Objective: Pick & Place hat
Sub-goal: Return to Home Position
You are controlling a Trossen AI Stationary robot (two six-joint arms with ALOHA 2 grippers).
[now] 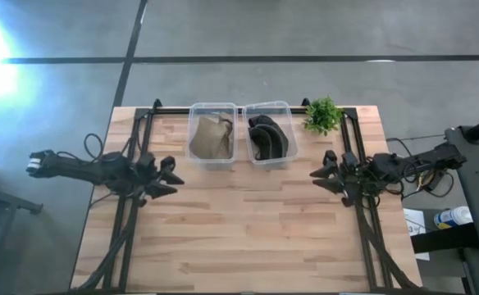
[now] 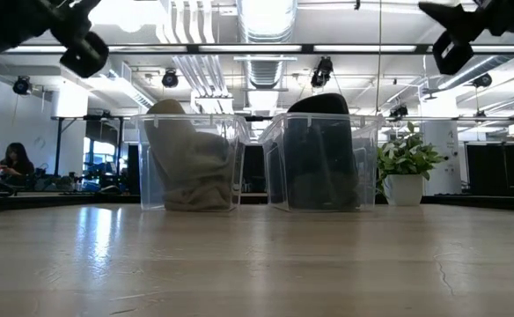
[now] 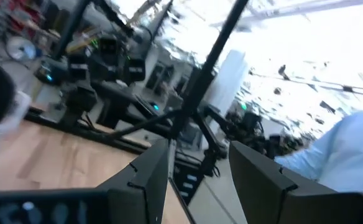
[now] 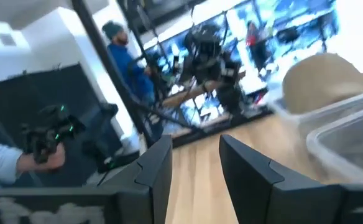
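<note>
Looking down shows black cap (image 1: 268,139) binned; right wrist, a person (image 4: 122,59).

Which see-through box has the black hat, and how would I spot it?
On the wooden table, find the little green plant at one edge. The clear bin right beside it is the one. It holds a black cap, while the other bin next to it holds a brown cap.

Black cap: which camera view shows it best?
The high view looks straight down on the black cap in the right bin. The low view shows it through the bin's wall; neither wrist view shows it clearly.
</note>
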